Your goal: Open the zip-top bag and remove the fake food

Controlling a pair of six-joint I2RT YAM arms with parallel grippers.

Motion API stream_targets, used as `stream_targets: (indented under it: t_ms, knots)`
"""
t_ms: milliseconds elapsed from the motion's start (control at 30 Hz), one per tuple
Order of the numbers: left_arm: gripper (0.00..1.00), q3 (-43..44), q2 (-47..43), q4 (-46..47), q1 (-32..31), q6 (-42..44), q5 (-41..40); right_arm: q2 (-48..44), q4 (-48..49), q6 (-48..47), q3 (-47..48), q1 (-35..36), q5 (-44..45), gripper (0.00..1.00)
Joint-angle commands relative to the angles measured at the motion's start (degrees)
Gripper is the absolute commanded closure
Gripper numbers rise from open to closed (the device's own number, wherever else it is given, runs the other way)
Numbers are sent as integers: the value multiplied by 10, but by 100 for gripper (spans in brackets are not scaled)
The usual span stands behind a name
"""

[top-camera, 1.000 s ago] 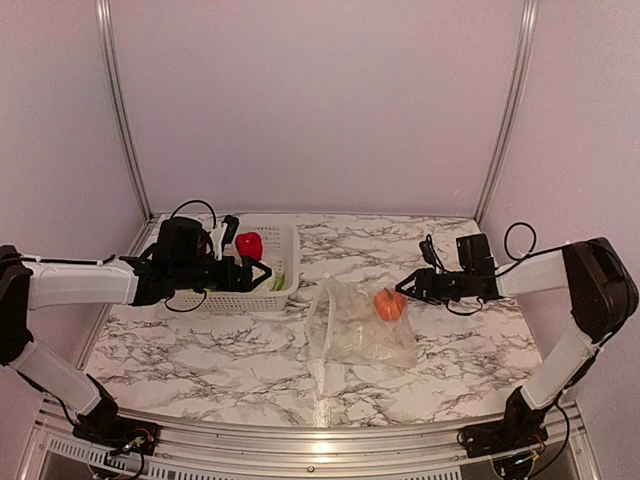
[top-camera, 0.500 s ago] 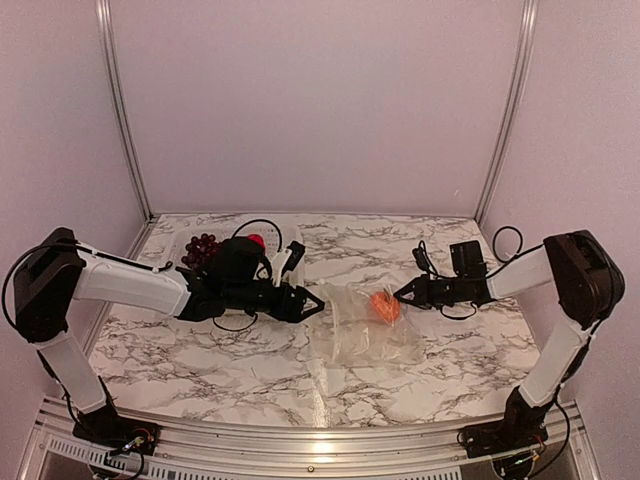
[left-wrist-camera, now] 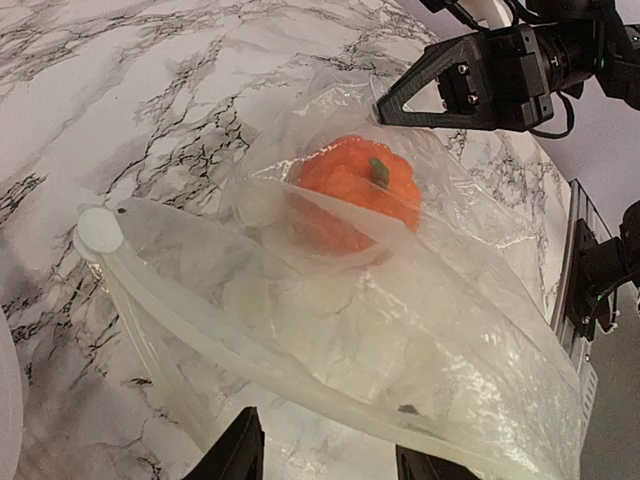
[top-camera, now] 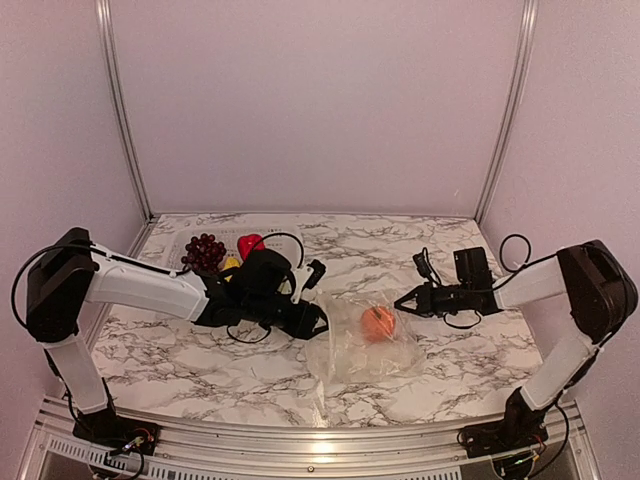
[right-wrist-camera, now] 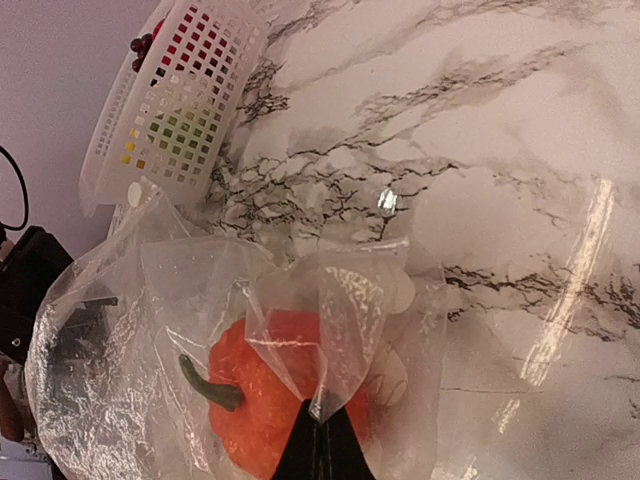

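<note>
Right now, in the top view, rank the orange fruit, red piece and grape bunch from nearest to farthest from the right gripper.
From the right gripper:
1. orange fruit, inside the zip-top bag, just beside it.
2. red piece, far left at the back.
3. grape bunch, farthest left.

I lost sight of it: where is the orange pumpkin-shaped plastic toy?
The toy lies inside the clear crinkly plastic bag, right of centre in the top view, between the left gripper and the right gripper.
</note>
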Motion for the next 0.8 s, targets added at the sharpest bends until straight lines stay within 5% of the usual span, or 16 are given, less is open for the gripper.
stream_targets:
  t_ms: [0,400,567,767]
  knots:
    - [57,-21,1,0,-13,-27,-9,-42,17,13,-17,26,-33,100]
    - [54,-67,51,163,-67,-72,-6,-114,35,63,-74,67,-14,100]
    - [47,-150,57,352,-76,-113,-59,-100,16,51,-84,67,18,100]
    - [40,-143,124,449,-94,-73,-107,-73,12,47,-97,68,29,100]
